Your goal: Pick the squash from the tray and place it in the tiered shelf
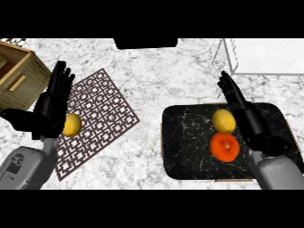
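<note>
The squash (224,120) lies on the dark tray (180,147), just beside the straight, released fingers (230,91) of the right hand (249,118), on their left side. An orange fruit (224,146) sits close below it. The squash looks smooth, rounded and stiff, probably light and a little slippery, so I would take it around its middle. The left hand (52,104) rests with straight fingers, a yellow fruit (71,124) beside its palm. A wooden drawer box stands to the left of those fingers on the tabletop (147,67).

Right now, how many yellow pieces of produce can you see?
2. One yellow piece lies on the black tray, above the orange one. The other sits on the patterned mat, beside the left robot hand.
</note>
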